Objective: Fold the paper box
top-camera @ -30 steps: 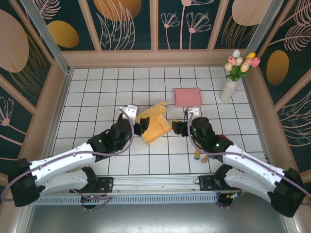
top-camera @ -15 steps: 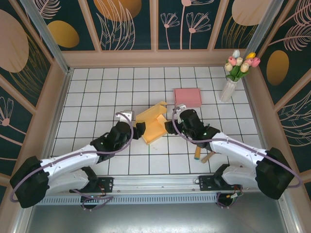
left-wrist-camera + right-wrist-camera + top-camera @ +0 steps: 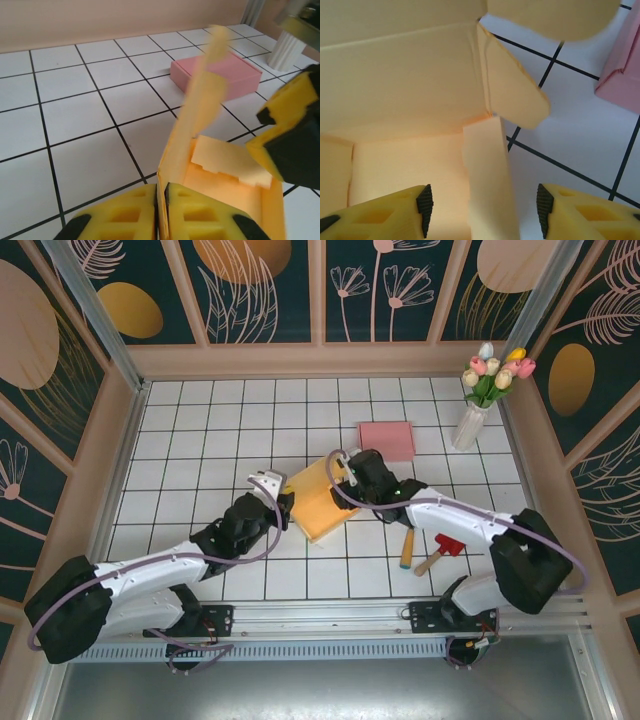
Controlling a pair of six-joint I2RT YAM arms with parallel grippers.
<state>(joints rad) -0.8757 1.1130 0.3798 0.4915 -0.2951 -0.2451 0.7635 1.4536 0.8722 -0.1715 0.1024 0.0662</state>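
The yellow paper box lies open at the table's middle. My left gripper is at its left edge, and in the left wrist view this gripper is shut on the box's thin side wall, with the lid flap standing up behind. My right gripper reaches over the box's far right corner. In the right wrist view the right gripper stands open, its fingers either side of an upright side flap without touching it. The box's inside panel lies beyond.
A pink closed box lies behind the yellow one. A white vase of tulips stands at the back right. A small red-headed mallet and a wooden stick lie right of centre, near the right arm.
My left gripper has closed on the box's left wall. The right arm has swung left over the box, its jaws narrowing, and the box's raised lid has dropped lower.
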